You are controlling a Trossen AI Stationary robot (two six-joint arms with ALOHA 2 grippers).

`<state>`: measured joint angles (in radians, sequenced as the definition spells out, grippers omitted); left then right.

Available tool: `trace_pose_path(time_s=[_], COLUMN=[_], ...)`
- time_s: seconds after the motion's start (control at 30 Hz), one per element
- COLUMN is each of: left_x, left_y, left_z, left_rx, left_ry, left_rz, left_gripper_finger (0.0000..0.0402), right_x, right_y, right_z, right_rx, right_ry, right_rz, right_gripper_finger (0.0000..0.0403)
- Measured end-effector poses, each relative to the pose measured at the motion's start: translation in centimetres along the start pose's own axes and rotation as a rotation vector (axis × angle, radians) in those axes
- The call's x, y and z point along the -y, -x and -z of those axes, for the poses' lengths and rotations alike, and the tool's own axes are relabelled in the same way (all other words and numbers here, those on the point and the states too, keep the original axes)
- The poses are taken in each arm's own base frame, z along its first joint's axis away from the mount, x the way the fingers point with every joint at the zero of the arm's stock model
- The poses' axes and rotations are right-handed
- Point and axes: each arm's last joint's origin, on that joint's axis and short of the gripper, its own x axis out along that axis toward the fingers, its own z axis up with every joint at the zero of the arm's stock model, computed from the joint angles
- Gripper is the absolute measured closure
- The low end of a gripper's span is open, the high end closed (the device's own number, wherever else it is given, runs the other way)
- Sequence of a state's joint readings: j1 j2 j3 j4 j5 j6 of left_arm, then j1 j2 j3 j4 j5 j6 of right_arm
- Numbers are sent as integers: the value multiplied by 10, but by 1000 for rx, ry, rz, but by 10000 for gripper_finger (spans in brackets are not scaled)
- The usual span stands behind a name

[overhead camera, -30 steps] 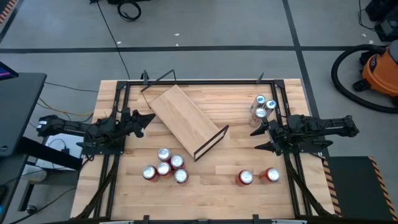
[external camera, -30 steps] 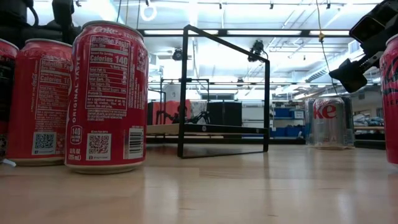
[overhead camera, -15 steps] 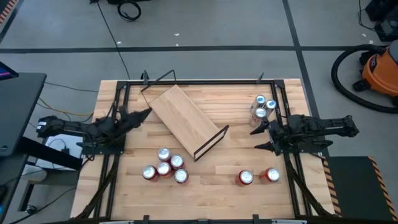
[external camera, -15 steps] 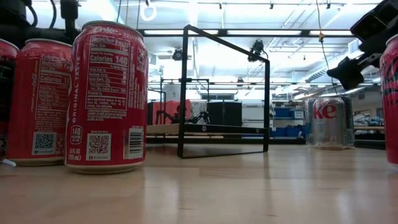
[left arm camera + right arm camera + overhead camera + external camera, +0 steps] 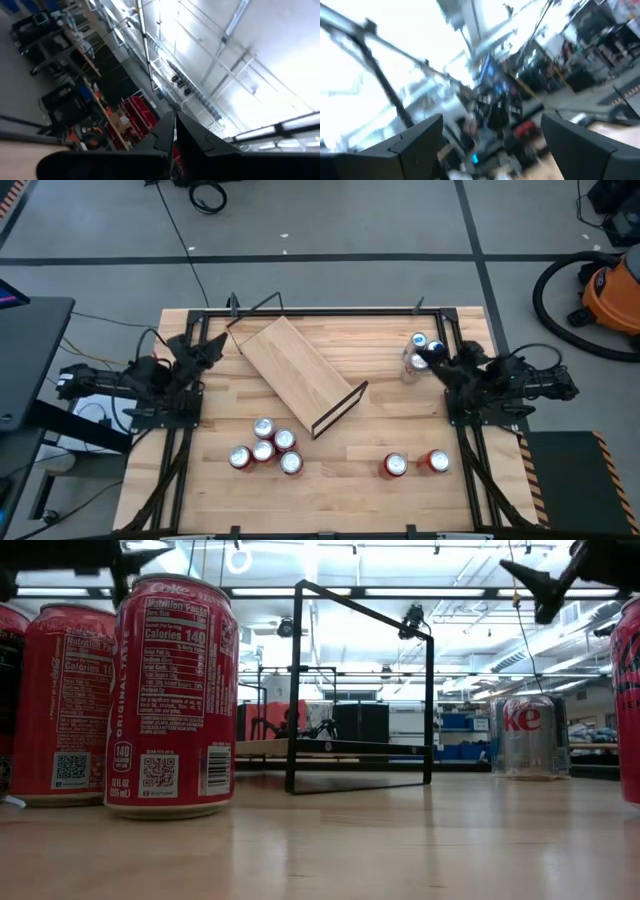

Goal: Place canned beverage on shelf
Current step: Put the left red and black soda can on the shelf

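The shelf, a light-wood plank with black wire frames at its short ends, lies slantwise on the table's middle; its near frame stands upright in the low view. Several red cans stand in a cluster near the front left, large in the low view. Two red cans stand at the front right. Silver cans stand at the far right, one showing in the low view. My left gripper is shut, raised at the left edge. My right gripper is open and raised beside the silver cans, well above them.
A black metal frame runs along the table's far edge and down both sides. Bare wood lies between the shelf and the right-hand cans. Both wrist views look up into the room's ceiling and racks.
Both grippers have risen and tipped upward. The left one has drawn back from the shelf toward the table's far left corner. The right one has swung up beside the silver cans. Neither has opened or shut, and no can and no part of the shelf has moved.
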<state>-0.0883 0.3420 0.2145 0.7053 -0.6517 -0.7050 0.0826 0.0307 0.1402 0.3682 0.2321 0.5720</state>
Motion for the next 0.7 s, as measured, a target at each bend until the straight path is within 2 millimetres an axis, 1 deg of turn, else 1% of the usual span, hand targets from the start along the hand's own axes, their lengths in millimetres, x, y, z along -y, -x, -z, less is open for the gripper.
trace_pose_path(time_s=[0.2,0.27,0.33,0.4,0.5,0.63,0.7], left_x=[28,36,43,49,59,73,80], left_y=[-25,-34,-42,-51,-61,-71,-75], left_z=[-4,-4,-3,-2,-4,-9,-13], left_rx=[3,0,-3,-17,-62,-164,-221], left_ry=[-71,-96,-110,-135,-178,-228,-271], left_rz=[3,-2,-17,-38,-73,-126,-168], left_gripper_finger=[374,374,374,374,374,374,374], right_x=[-4,-6,-8,-11,-16,-24,-30], right_y=[-7,-11,-19,-29,-49,-80,-96], right_z=[-7,-8,-9,-13,-18,-26,-31], right_rx=[95,121,122,112,67,-77,-149], right_ry=[-76,-71,-25,27,95,194,254], right_rz=[-46,-55,-46,-14,94,208,211], right_gripper_finger=[56,56,56,56,56,56,56])
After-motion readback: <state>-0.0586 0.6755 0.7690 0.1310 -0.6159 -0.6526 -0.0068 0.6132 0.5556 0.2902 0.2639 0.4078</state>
